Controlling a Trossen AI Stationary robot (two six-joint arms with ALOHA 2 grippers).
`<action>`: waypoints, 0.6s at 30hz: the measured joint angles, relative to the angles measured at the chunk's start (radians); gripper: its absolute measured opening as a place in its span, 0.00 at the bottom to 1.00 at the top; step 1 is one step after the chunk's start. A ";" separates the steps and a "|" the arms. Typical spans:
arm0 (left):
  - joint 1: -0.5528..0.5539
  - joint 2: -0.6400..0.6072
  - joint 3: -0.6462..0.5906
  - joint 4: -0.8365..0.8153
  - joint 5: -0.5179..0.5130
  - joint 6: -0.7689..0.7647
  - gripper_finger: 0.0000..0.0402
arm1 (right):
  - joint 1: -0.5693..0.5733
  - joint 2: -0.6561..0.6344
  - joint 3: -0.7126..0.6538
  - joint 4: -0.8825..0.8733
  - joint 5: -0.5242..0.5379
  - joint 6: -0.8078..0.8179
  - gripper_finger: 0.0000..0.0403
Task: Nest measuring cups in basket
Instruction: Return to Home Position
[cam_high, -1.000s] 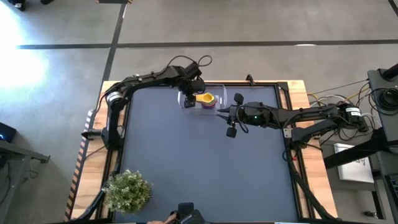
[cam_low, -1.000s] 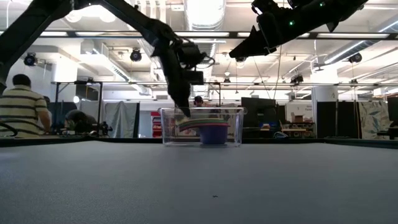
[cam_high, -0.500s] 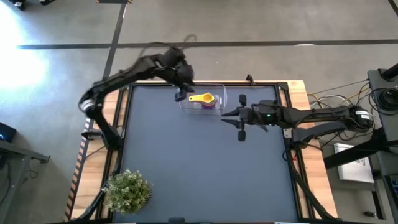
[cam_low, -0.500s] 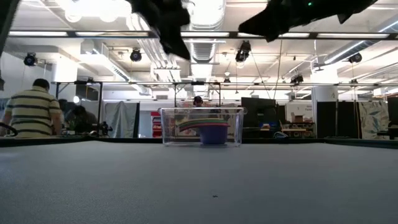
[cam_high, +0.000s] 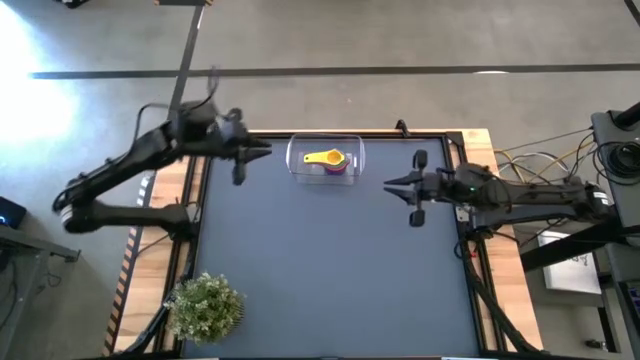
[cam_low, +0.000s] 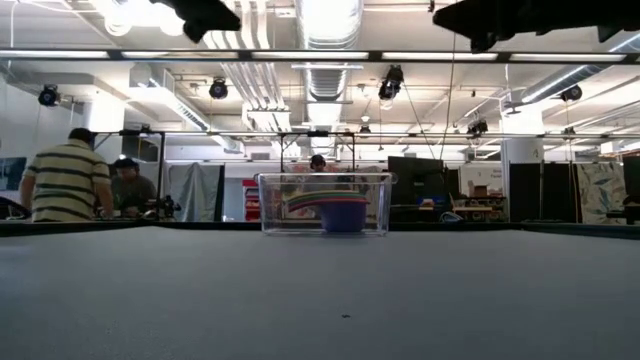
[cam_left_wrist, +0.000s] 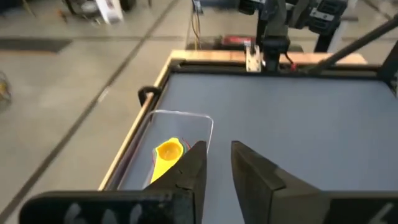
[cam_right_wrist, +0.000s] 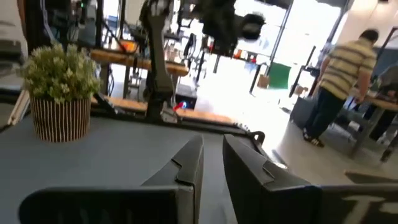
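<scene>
The clear basket (cam_high: 297, 150) stands near the table's far edge, also in the low view (cam_low: 272, 205) and the left wrist view (cam_left_wrist: 198, 121). Inside, the yellow cup (cam_high: 325, 158) (cam_left_wrist: 166, 152) lies on top of a nested stack; purple (cam_low: 345, 213) and green (cam_low: 305, 199) cups show through the wall. My left gripper (cam_high: 265, 150) (cam_left_wrist: 217, 148) hovers left of the basket, high up, empty, with a narrow gap between its fingers. My right gripper (cam_high: 390, 183) (cam_right_wrist: 211, 142) hovers to the basket's right, empty, also with a narrow gap.
A small potted plant (cam_high: 205, 305) (cam_right_wrist: 61, 93) stands at the table's near left corner. The dark table top (cam_high: 330, 270) stretches between the basket and the near edge. People (cam_low: 65, 182) (cam_right_wrist: 342, 68) are in the room beyond the table.
My left gripper has risen out of the basket and swung toward the table's left edge, leaving the yellow cup on the stack. My right gripper has drawn back toward the right edge. The basket and cups have stayed in place.
</scene>
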 joint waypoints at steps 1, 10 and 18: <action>0.000 -0.048 -0.047 0.024 -0.006 -0.010 0.13 | 0.000 -0.019 -0.007 0.002 0.000 -0.001 0.11; 0.000 -0.405 -0.314 0.102 -0.014 -0.078 0.10 | -0.020 -0.116 -0.015 -0.013 0.000 -0.008 0.02; 0.000 -0.660 -0.388 0.071 -0.014 -0.124 0.10 | -0.039 -0.165 -0.030 -0.078 0.000 -0.010 0.02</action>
